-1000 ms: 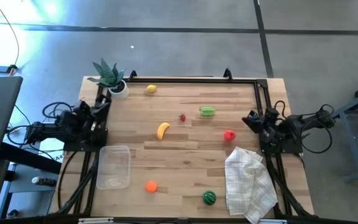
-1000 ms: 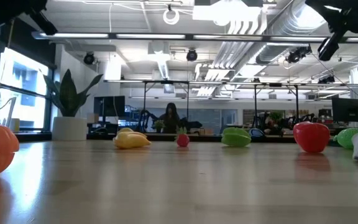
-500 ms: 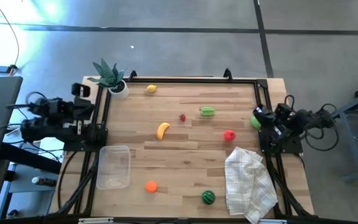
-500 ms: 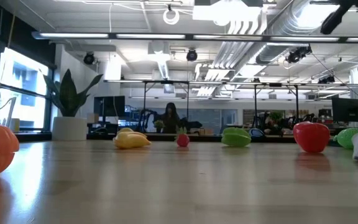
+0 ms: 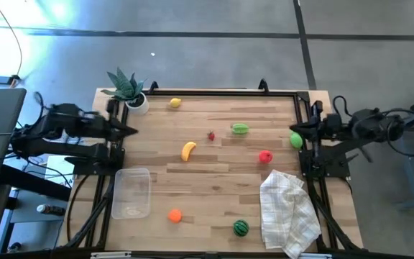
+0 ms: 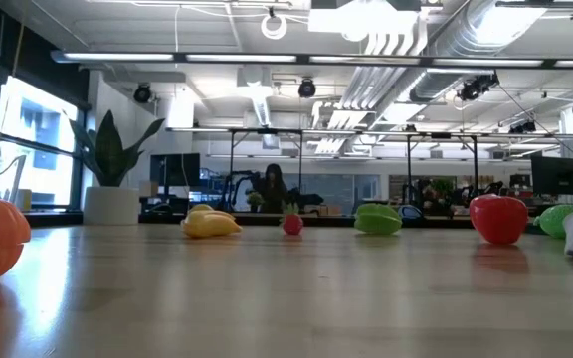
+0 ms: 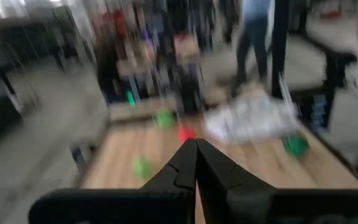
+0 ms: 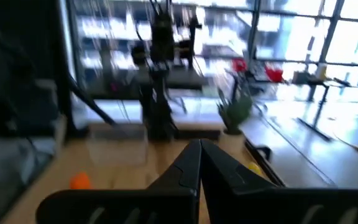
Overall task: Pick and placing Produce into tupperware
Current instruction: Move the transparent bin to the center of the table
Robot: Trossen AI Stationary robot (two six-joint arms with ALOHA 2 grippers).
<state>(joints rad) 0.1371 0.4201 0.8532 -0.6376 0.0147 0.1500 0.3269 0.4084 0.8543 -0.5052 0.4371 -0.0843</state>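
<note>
Counter (image 5: 214, 194), wood, fills the middle of the high view. Nothing placed yet; the whole task is judged to be still ahead.

Cloth (image 5: 287, 210), white, crumpled at lower right of the counter.

Tub (image 5: 131, 192), clear, lower left of the counter in the high view. Empty as far as can be seen.

Left hand (image 5: 129, 129) at the left edge of the counter, just below the plant (image 5: 126, 86). Fingers pressed shut, holding nothing. Right hand (image 5: 297, 130) at the right edge, also shut and empty, with a green piece (image 5: 295, 140) just beside it.

Produce, all loose on the counter and well apart from the tub, except the orange, which is near it:
- banana (image 5: 188, 150), centre
- green veg (image 5: 240, 129), upper centre-right
- watermelon (image 5: 241, 228), bottom, beside the cloth
- red fruit (image 5: 265, 156), right of centre
- orange (image 5: 175, 214), bottom, nearest the tub
- lemon (image 5: 175, 103), top edge, right of the plant
- small red piece (image 5: 211, 135), centre

Left to do: every piece. Orange looks the shortest carry.
</note>
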